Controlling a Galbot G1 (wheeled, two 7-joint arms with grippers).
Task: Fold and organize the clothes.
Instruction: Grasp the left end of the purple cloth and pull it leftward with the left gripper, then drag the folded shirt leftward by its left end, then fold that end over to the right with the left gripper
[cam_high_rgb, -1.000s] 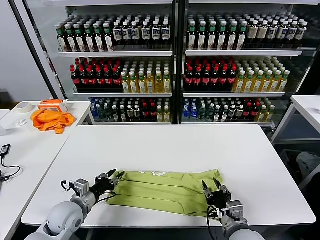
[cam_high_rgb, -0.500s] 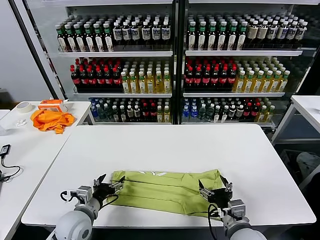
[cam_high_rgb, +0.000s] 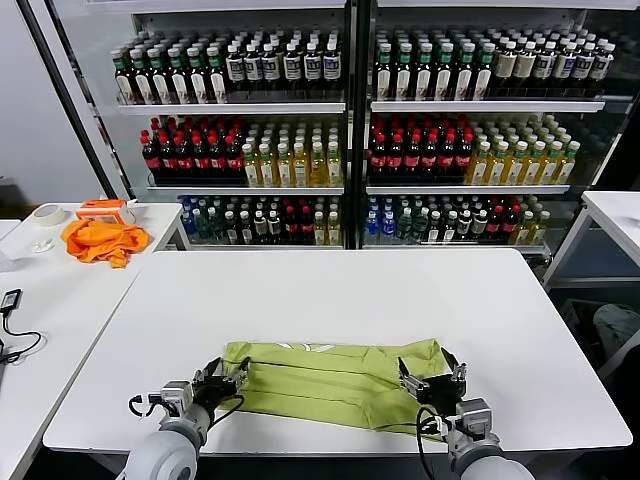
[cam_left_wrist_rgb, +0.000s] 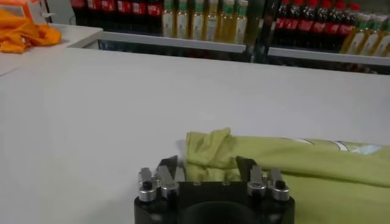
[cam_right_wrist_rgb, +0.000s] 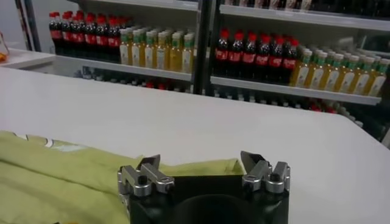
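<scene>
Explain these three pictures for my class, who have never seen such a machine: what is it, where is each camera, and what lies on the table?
It is a two-armed robot. One camera looks down from its head; one sits on each wrist. On the white table lies a lime-green cotton T-shirt, folded into a long band. The left gripper is at one end of it and the right gripper at the other, both open, holding nothing. An orange cloth lies on a side table. Behind stand fridges of bottled drinks.

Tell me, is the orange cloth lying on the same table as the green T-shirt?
No, the orange cloth lies on a side table at the robot's left, apart from the T-shirt.
</scene>
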